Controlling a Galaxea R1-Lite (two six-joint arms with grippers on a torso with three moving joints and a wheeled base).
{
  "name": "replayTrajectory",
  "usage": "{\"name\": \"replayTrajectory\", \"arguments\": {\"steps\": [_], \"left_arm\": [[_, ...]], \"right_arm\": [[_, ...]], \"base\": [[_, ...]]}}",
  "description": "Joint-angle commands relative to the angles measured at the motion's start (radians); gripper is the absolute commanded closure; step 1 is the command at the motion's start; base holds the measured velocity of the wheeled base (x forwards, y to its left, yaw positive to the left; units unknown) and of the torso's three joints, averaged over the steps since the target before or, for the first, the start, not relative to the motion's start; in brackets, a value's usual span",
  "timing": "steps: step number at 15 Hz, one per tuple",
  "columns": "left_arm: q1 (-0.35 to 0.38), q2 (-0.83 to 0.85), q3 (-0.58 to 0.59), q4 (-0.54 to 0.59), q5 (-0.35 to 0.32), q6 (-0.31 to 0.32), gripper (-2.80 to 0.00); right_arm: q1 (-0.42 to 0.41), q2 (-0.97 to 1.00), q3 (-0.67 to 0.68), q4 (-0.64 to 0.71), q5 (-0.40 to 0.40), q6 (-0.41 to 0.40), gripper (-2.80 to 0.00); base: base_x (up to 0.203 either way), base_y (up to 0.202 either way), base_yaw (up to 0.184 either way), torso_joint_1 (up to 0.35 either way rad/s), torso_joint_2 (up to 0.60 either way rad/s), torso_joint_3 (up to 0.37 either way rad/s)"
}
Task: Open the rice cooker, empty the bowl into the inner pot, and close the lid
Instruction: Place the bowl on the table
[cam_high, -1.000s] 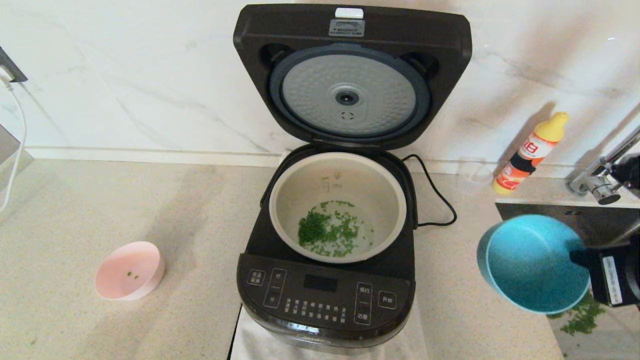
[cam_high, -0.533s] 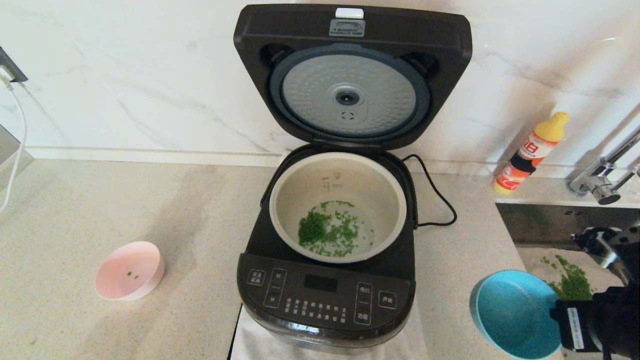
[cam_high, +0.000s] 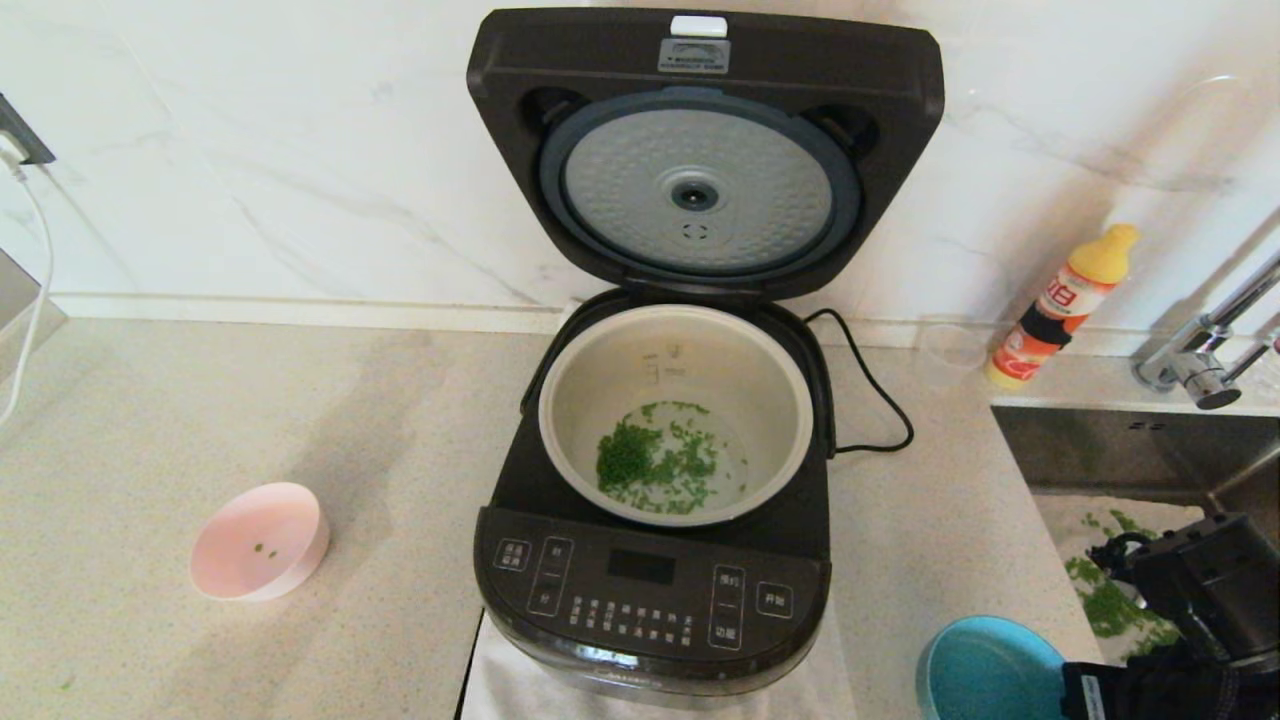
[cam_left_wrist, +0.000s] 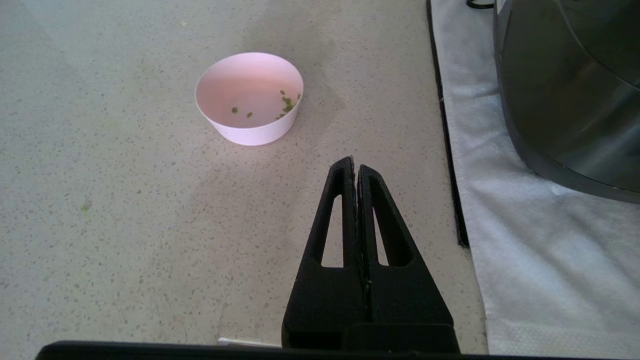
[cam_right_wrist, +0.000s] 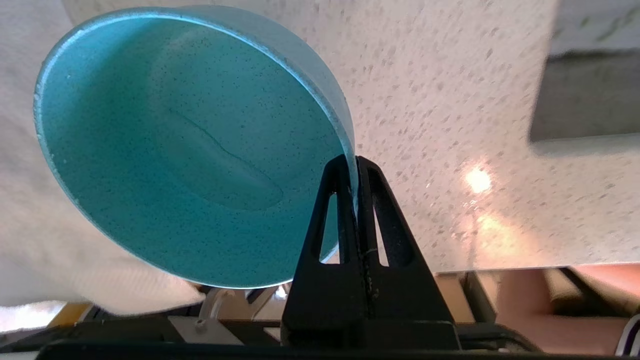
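Observation:
The black rice cooker (cam_high: 650, 590) stands mid-counter with its lid (cam_high: 700, 150) swung up against the wall. Its off-white inner pot (cam_high: 620, 370) holds chopped green bits (cam_high: 655, 465). My right gripper (cam_right_wrist: 355, 165) is shut on the rim of an empty blue bowl (cam_right_wrist: 190, 150). This bowl (cam_high: 985, 675) hangs tilted low at the counter's front right corner, beside the sink. A pink bowl (cam_high: 260, 540) with a few green specks sits to the cooker's left. My left gripper (cam_left_wrist: 354, 165) hovers shut and empty over the counter, short of the pink bowl (cam_left_wrist: 249, 97).
An orange bottle (cam_high: 1060, 305) and a clear cup (cam_high: 950, 345) stand by the wall at right. The faucet (cam_high: 1200, 360) overhangs the sink (cam_high: 1130, 450), where green bits (cam_high: 1110, 600) lie. The power cord (cam_high: 870, 390) loops right of the cooker, which stands on a white cloth (cam_left_wrist: 500, 200).
My right gripper has carried the blue bowl down and toward me, from over the sink edge to the front right corner. Nothing else moved.

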Motion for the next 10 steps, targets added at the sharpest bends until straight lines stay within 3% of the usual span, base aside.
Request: {"name": "replayTrajectory", "arguments": {"steps": [1,6,7,10], "left_arm": [[0.000,0.001,0.006,0.000,0.001,-0.001,0.00],[0.000,0.001,0.006,0.000,0.001,-0.001,0.00],[0.000,0.001,0.006,0.000,0.001,-0.001,0.00],[0.000,0.001,0.006,0.000,0.001,-0.001,0.00]], "right_arm": [[-0.010,0.041,0.000,-0.004,0.008,0.003,0.00],[-0.010,0.067,0.002,-0.009,0.006,0.005,0.00],[-0.012,0.067,0.002,-0.030,0.006,0.006,-2.80],[-0.014,0.060,-0.003,-0.073,-0.003,0.009,-2.80]], "base": [[0.000,0.000,0.000,0.000,0.00,0.000],[0.000,0.000,0.000,0.000,0.00,0.000],[0.000,0.000,0.000,0.000,0.00,0.000],[0.000,0.000,0.000,0.000,0.00,0.000]]}}
